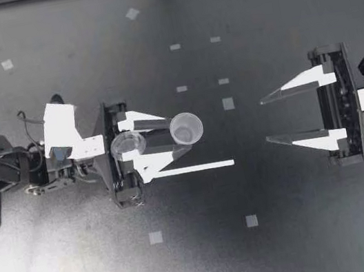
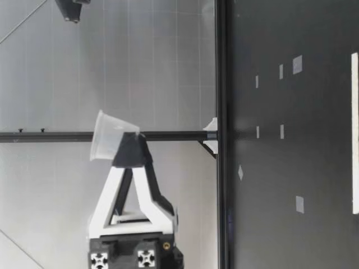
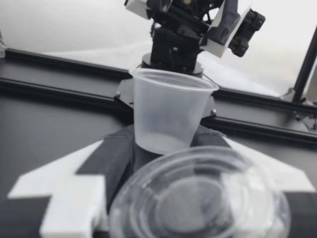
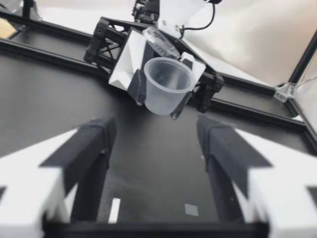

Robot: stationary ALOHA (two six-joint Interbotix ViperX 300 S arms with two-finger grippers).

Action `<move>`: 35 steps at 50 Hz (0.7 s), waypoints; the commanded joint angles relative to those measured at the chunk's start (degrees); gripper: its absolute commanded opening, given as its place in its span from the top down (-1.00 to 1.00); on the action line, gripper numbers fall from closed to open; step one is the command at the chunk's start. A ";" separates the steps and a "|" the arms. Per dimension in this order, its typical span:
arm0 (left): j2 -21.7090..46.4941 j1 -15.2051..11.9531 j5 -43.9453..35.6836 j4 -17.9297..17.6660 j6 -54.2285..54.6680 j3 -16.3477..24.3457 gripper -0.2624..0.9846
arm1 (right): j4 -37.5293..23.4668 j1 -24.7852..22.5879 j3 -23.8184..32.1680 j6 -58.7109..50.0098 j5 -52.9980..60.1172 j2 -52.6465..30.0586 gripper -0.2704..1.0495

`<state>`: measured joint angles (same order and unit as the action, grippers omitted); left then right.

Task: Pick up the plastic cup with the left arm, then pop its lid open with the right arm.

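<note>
The small translucent plastic cup (image 1: pixel 186 128) is pinched near its base between the two black-padded fingers of my left hand (image 1: pixel 182 134). Each pad presses one side of the cup, and the mouth faces up. From table height the cup (image 2: pixel 109 137) hangs well above the black surface (image 2: pixel 291 168). It leans a little, and the fingertips of the left hand (image 2: pixel 130 150) converge on its lower part. In the left wrist view the cup (image 3: pixel 171 111) stands between the pads at the far end of the left hand (image 3: pixel 163 148) and looks empty. A clear round disc (image 3: pixel 198 198) sits on the hand's body just behind it, and the same disc (image 1: pixel 128 145) shows from above, between the cup and the wrist.

On the surface (image 1: pixel 288 230), just beside the left hand's fingers as seen from above, lies a thin white strip (image 1: pixel 194 169), pointing toward the middle. Pale tape squares (image 1: pixel 156 237) are scattered over the surface, some of them between the two arms.

My right hand (image 1: pixel 265 121) is well apart from the cup and faces it across the middle. Its fingers are spread wide with nothing between them. Through that gap in the right wrist view, the right hand (image 4: pixel 158 148) looks at the cup (image 4: pixel 168 84), which is held up by the left hand (image 4: pixel 158 74).
</note>
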<state>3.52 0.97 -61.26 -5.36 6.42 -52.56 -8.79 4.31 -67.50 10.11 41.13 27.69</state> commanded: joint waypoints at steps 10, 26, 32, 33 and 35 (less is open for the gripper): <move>-0.70 0.00 -0.35 0.00 -0.18 0.70 0.29 | 0.18 0.44 0.53 -0.18 0.62 0.00 -0.40; -0.70 0.00 0.35 0.00 -2.55 0.62 0.29 | 0.18 0.44 0.62 -0.35 0.62 0.00 -0.40; -0.70 0.00 0.35 0.00 -2.72 0.79 0.29 | 0.26 0.44 0.53 -0.35 0.62 0.00 -0.40; -0.70 0.00 0.35 0.00 -2.72 0.79 0.29 | 0.18 0.44 0.53 -0.35 0.62 0.00 -0.40; -0.70 0.00 0.44 0.00 -2.72 0.79 0.29 | 0.26 0.44 0.53 -0.35 0.62 0.00 -0.40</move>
<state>3.52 0.97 -60.64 -5.36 3.78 -52.47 -8.79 4.39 -67.68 9.84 41.13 27.42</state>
